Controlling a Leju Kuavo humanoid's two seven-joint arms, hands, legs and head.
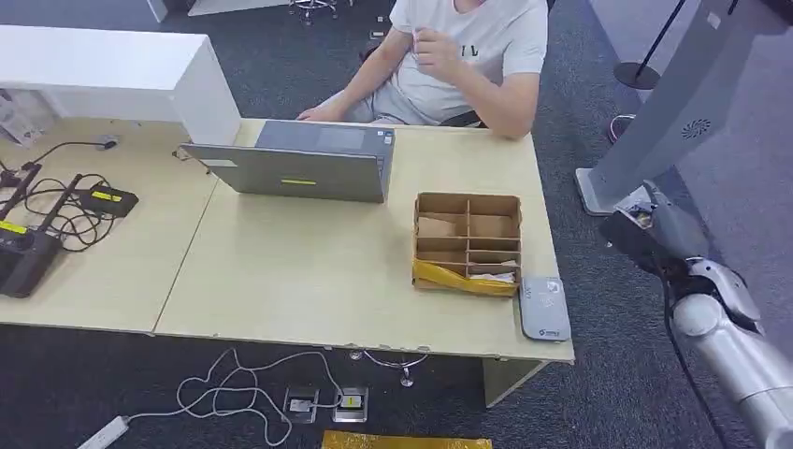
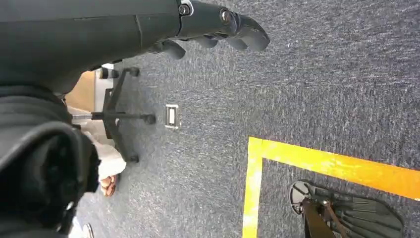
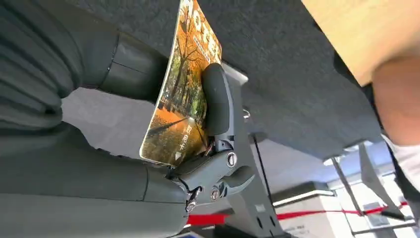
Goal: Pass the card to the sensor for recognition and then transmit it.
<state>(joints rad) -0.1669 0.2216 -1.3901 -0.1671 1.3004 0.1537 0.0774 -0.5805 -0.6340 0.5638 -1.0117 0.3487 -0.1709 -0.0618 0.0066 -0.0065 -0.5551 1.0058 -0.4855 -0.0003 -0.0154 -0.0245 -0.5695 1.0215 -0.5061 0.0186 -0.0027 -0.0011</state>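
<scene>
On the far left of my head view a black router (image 1: pixel 21 254) and a tangle of cables (image 1: pixel 58 201) lie on the pale wooden desk (image 1: pixel 281 271). Further along stands a grey laptop (image 1: pixel 299 168), its lid towards me, and behind it sits a person in a white shirt (image 1: pixel 468 47) with one arm on the desk edge. Right of the laptop is a cardboard divider box (image 1: pixel 468 241) with a yellow strip along its near wall. Just beside that box, at the desk's near right corner, lies the flat grey sensor (image 1: pixel 544 307).

My left hand (image 2: pixel 218 27) hangs above dark carpet, its fingers curled in with nothing in them; a yellow floor line (image 2: pixel 297 158) and a chair base (image 2: pixel 119 114) are below it.

My right hand (image 1: pixel 655 238) is off the right side of the desk, well apart from the sensor, over the carpet beside a grey stand (image 1: pixel 673 112). In my right wrist view this hand pinches the card (image 3: pixel 183 94), which carries an autumn-trees picture, between the thick thumb and a dark finger (image 3: pixel 218 99). The card stands edge-on between them, clear of the desk.
</scene>
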